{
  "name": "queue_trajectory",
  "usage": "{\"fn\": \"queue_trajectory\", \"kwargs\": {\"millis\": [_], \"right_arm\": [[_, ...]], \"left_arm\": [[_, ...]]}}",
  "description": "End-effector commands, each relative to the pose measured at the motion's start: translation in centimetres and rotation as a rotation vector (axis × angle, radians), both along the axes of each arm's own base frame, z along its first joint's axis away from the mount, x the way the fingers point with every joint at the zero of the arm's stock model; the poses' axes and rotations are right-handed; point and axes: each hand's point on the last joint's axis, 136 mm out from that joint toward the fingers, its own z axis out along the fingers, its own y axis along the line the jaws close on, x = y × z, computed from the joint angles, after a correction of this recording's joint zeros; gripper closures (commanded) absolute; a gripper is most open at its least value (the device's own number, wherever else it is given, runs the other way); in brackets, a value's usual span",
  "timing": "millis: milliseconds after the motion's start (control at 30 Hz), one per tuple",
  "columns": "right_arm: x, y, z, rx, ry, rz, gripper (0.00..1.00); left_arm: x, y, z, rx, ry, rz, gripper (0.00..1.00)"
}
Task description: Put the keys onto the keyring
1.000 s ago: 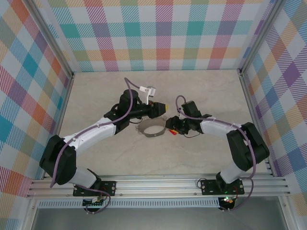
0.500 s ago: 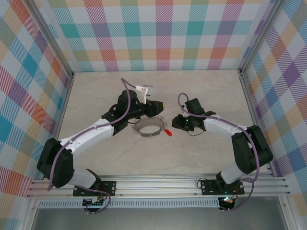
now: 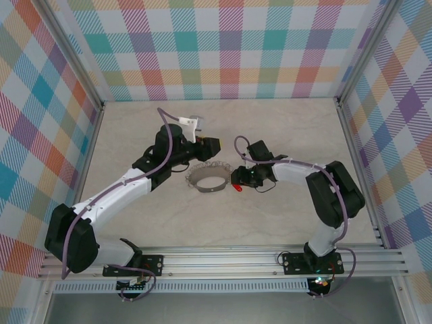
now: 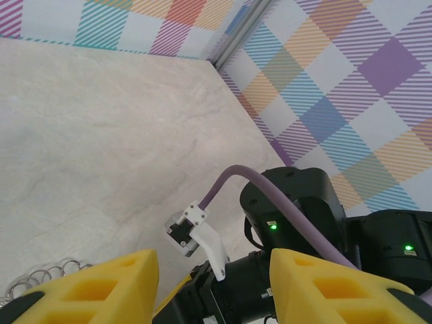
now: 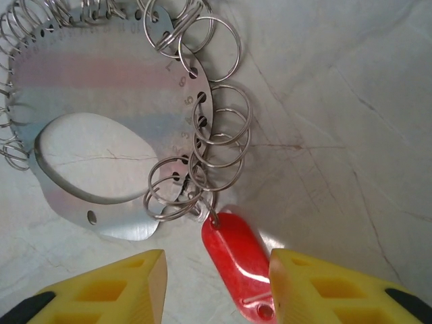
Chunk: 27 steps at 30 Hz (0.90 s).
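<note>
The keyring is a flat grey metal hoop edged with many small silver loops, lying on the table. The red oval tag of the keys lies at its lower right edge, and its small link runs in among the loops; the silver key is hard to pick out there. My right gripper is open, a yellow finger on each side of the tag, hovering just over it. My left gripper is open and empty, behind the keyring's far edge.
The right arm's black wrist and purple cable sit just ahead of the left gripper. Checked walls and metal rails enclose the pale marble table. Bare table lies behind and in front of the keyring.
The right gripper let go of the tag, pulled away right, then came back left over it. The left gripper drew back leftward. The keyring slid slightly left.
</note>
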Motion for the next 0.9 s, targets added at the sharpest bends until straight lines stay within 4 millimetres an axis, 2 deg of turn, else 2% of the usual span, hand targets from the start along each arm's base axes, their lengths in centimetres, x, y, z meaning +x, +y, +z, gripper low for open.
{"fn": "queue_trajectory", "kwargs": {"millis": [0,400,733,867], "right_arm": [[1.4,1.8,1.3,0.069,-0.066,0.059,0.53],[1.5,3.8,0.4,0.131,-0.054,0.126,0.53],[-0.2,3.0,-0.3,0.131,-0.026,0.122,0.67],[-0.6,2.7,-0.8,0.122,-0.018,0.117,0.67]], "left_arm": [[-0.3,0.6,0.0,0.005,-0.006,-0.01,0.53],[0.0,1.3,-0.6,-0.008,0.007,-0.006,0.53],[-0.2,1.4,-0.5,-0.02,0.006,-0.006,0.53],[-0.2,1.5,-0.4,-0.024,0.005,-0.005,0.53]]}}
